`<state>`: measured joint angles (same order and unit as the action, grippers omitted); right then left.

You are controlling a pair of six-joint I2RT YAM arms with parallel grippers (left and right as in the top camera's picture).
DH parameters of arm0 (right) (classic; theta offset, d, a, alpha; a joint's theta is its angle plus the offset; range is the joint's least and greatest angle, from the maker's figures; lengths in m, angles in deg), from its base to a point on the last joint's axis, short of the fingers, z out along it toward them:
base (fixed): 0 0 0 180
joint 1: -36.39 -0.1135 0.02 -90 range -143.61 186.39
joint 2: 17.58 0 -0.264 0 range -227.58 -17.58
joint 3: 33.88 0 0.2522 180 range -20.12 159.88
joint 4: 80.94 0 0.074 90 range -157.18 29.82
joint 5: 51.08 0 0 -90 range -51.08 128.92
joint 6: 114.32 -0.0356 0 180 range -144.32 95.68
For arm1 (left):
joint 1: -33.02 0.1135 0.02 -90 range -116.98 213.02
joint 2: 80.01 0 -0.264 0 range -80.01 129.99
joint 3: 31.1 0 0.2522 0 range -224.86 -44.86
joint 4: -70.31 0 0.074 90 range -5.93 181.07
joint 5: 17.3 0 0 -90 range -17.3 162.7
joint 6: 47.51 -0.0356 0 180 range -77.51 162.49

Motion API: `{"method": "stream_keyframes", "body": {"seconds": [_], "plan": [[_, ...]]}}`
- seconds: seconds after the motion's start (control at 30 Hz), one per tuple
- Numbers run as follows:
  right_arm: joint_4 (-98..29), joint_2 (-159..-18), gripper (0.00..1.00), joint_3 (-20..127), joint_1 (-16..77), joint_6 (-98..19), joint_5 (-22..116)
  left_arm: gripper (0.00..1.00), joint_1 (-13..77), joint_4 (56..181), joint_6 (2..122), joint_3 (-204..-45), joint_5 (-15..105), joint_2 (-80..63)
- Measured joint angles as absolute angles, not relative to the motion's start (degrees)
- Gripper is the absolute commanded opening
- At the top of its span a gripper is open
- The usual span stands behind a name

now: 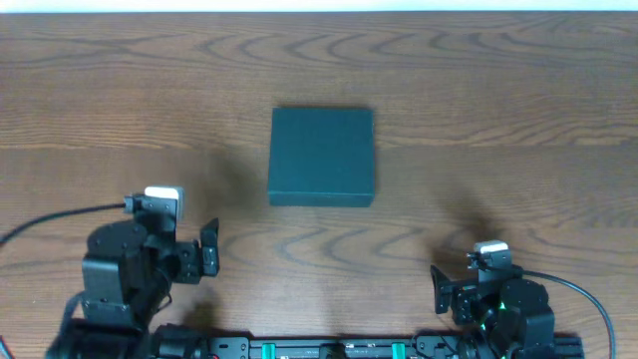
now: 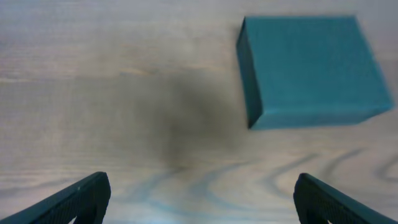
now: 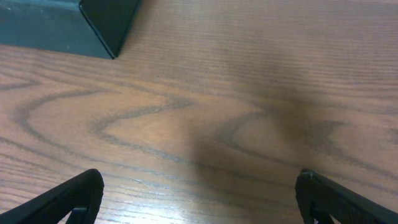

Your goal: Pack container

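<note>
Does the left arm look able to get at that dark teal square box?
Probably yes: the left gripper is open, and only wooden tabletop lies between it and the dark teal square box.

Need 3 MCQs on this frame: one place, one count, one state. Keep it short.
1. Where is the dark teal-green matte square container? A) mid-table B) far-left corner C) right edge
2. How many such containers on the wooden table? A) three B) one C) two
3. The left gripper and right gripper are? A) both shut B) one holding the container C) both open, empty
1A: overhead shows it central. 2B: only one visible. 3C: wrist views show each spread wide, nothing between.
</note>
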<state>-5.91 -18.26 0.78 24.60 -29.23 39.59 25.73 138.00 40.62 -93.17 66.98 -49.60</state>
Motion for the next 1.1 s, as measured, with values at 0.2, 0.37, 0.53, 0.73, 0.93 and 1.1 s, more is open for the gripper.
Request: {"method": "stream_keyframes", "body": {"seconds": [0.2,0.37,0.53,0.73,0.93,1.1], "plan": [[-6.0,-18.2,0.99,0.7,24.6,-29.2,39.6,0.95,26.4,132.9,42.3,-76.7,66.9,-66.5],[-5.9,-18.2,0.99,0.7,24.6,-29.2,39.6,0.95,26.5,132.4,45.1,-68.5,66.9,-74.4],[-6.0,-18.2,0.99,0.7,24.6,-29.2,39.6,0.95,26.5,134.8,47.0,-67.0,67.2,-79.4],[-6.0,-18.2,0.99,0.7,24.6,-29.2,39.6,0.95,26.5,140.2,48.8,-67.0,68.3,-79.4],[-6.0,-18.2,0.99,0.7,24.6,-29.2,39.6,0.95,26.5,143.2,48.9,-67.0,70.9,-79.4],[-6.0,-18.2,0.99,0.7,24.6,-29.2,39.6,0.95,26.5,143.6,46.8,-67.0,71.9,-79.4]]}}
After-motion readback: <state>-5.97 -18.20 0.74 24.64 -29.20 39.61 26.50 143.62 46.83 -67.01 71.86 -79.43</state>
